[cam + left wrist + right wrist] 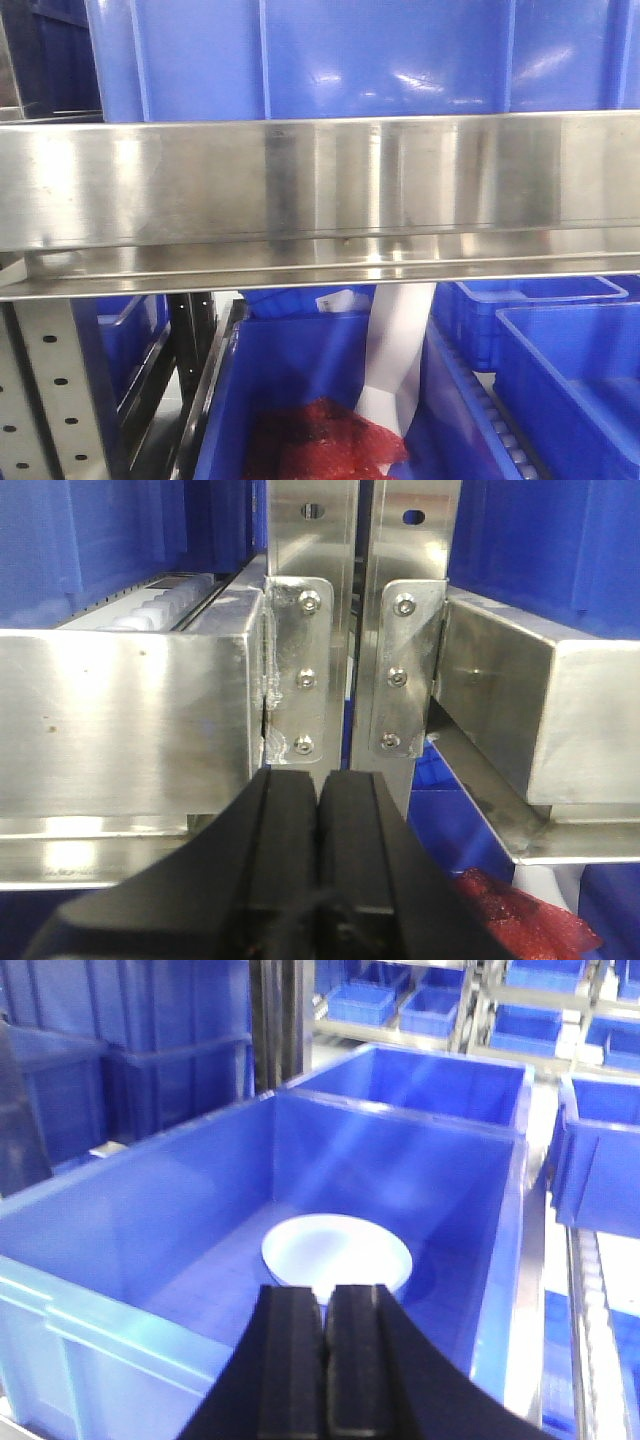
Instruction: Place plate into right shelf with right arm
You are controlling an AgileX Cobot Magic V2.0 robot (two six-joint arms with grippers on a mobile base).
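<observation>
Plate [337,1252] flat inside blue bin [120,1260], far end. Light, stiff, slick; best taken at rim. Right fingers [325,1360] pressed together, empty. Left fingers [320,850] likewise.

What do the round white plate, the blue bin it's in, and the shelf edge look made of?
Round white plate: probably plastic, smooth with a soft, pale-blue-tinted sheen and a low moulded rim.
Large blue open-top bin: moulded plastic, semi-gloss, with rounded lips and diffuse highlights on its walls.
Broad shelf edge: brushed stainless steel by the look, with vertical streaked reflections; the left wrist view shows screwed metal brackets.
</observation>
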